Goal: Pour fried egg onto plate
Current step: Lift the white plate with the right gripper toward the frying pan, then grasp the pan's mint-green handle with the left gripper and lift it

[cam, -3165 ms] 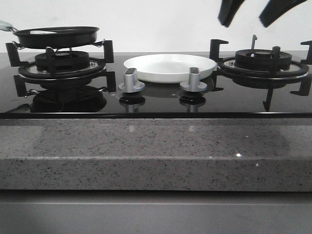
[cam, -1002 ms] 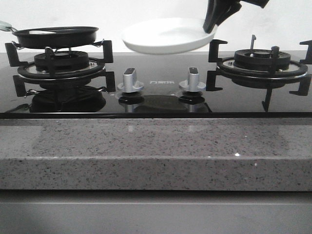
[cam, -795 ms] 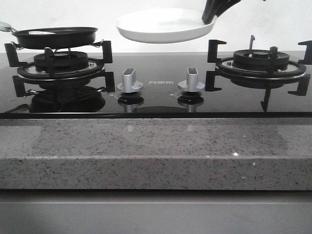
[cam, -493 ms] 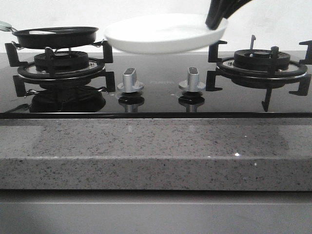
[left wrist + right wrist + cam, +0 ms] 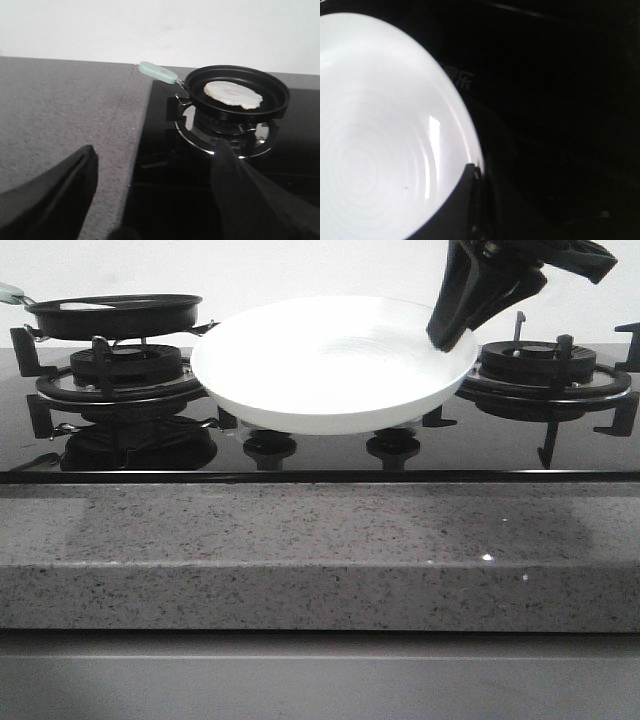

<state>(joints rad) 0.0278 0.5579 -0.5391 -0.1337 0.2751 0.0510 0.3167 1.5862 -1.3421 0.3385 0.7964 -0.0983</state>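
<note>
One plate [image 5: 330, 365] hangs tilted above the hob, pinched at its three-o'clock rim by the right gripper [image 5: 452, 332]. The arm slants down from one o'clock. The left gripper [image 5: 155, 200] gapes, holding nothing.

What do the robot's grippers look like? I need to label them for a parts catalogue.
Both are matte black with no visible markings or cables. The left gripper shows two broad, flat fingers that taper to blunt tips. The right gripper has angular black links above long, narrow, slightly curved fingers; in the right wrist view only one dark fingertip shows.
</note>
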